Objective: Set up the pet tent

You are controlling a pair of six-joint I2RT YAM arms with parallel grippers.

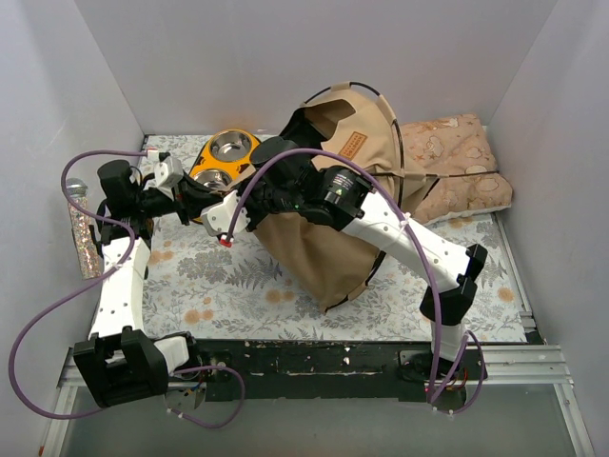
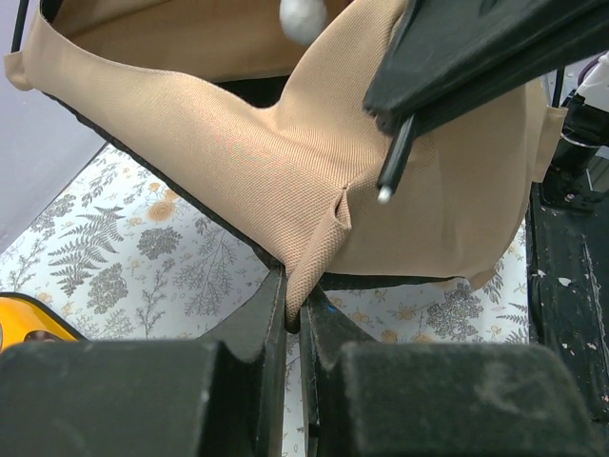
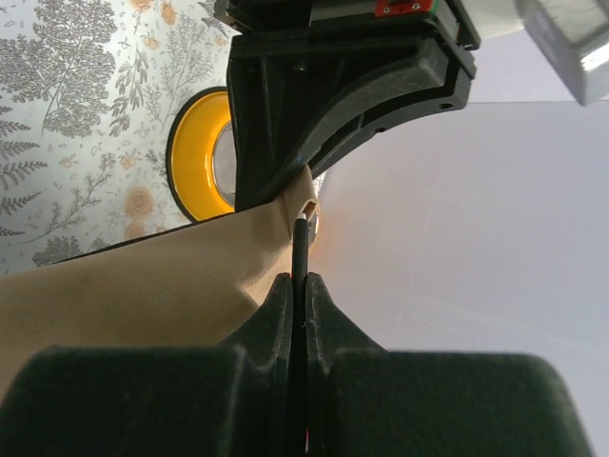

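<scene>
White links [image 1: 119,276], black joints [image 1: 338,195], purple cables [image 1: 55,303], matte black left end effector [image 2: 295,305]

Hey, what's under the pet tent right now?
The floral mat shows beneath the raised edge that the left gripper pinches. Whatever lies under the rest of the tent is covered by its canvas.

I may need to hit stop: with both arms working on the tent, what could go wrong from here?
The left gripper pinches only a small fold at the tent corner, so the fabric could slip free if tugged. The right gripper clamps a thin pole whose white tip shows bare in front of the fabric. It may miss its seat or slide in that grip. The yellow bowl sits close beside both wrists and could get knocked.
</scene>
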